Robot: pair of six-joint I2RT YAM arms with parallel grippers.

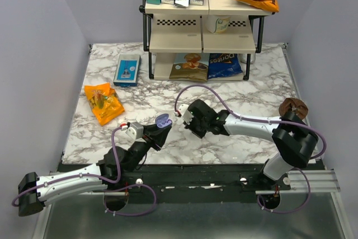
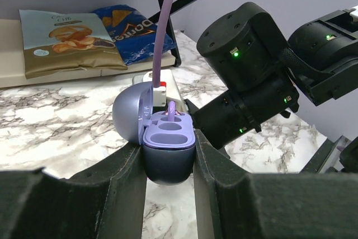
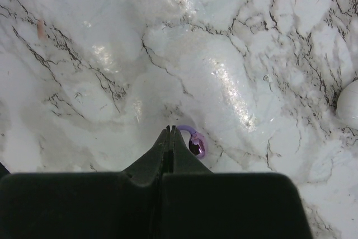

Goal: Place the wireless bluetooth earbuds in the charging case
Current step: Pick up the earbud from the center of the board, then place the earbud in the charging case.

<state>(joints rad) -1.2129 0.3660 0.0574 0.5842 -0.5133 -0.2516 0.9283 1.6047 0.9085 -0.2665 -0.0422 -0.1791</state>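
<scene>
Your left claw (image 2: 168,163) clamps the charging case (image 2: 168,138) over the table (image 3: 224,54), lid thrown back — a steady, upturned target — so your right claw (image 3: 169,132), pinched shut on one earbud (image 3: 196,143) (ring tip jutting sideways), can seat it.

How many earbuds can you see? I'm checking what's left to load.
1 for sure: an earbud pinched at the right tool's tip. A purple stem standing in the open charging case, clamped by the left tool, may be a second, partly hidden.
</scene>
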